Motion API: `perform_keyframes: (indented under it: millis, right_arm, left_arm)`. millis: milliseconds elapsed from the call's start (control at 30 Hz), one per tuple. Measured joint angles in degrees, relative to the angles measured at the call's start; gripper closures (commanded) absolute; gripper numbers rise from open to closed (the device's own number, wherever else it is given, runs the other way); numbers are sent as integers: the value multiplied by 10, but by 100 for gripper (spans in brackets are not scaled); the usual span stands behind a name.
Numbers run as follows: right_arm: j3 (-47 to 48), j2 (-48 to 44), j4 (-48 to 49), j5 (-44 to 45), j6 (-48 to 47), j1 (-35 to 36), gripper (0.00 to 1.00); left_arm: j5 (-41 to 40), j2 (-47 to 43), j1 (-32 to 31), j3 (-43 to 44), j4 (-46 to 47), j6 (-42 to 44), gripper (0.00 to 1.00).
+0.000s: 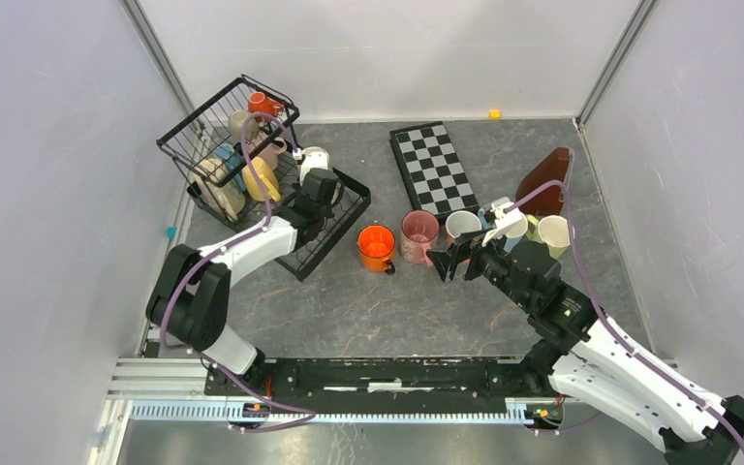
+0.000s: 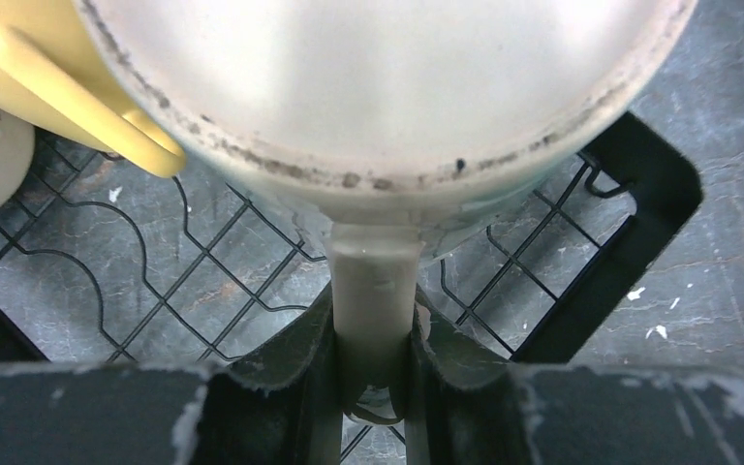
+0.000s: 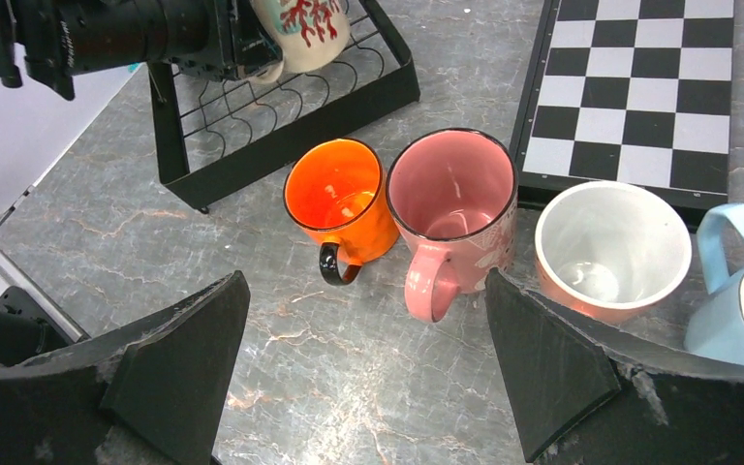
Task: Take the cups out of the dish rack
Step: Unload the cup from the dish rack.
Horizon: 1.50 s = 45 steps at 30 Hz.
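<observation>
The black wire dish rack [image 1: 337,231] stands at the back left, and its taller basket part holds several cups [image 1: 237,170]. Over the flat tray part, my left gripper [image 1: 316,177] is shut on the handle [image 2: 373,281] of a cream cup [image 2: 378,87]; in the right wrist view this cup [image 3: 305,29] shows a red coral pattern. On the table stand an orange cup [image 1: 376,247], a pink cup [image 1: 418,235], a peach cup [image 1: 462,225], a light blue cup [image 3: 736,291] and a cream cup [image 1: 553,233]. My right gripper [image 1: 450,260] hangs open just in front of them, with nothing between its fingers.
A black-and-white checkerboard [image 1: 434,170] lies behind the row of cups. A brown object [image 1: 545,182] leans at the back right. A yellow cup's handle [image 2: 68,92] lies close beside the held cup. White walls stand on the left, right and far side.
</observation>
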Motion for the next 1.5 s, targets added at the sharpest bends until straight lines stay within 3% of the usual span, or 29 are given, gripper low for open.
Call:
perform_keyframes:
  millis: [333, 800, 1500]
  right_arm:
    - [0, 50, 54, -34, 14, 0, 2]
    - [32, 160, 245, -198, 122, -51, 2]
    - [-49, 261, 575, -321, 359, -152, 2]
  left_arm:
    - [12, -109, -3, 0, -37, 8, 98]
    - [83, -209, -77, 56, -158, 2, 98]
    - [234, -231, -166, 148, -200, -130, 98]
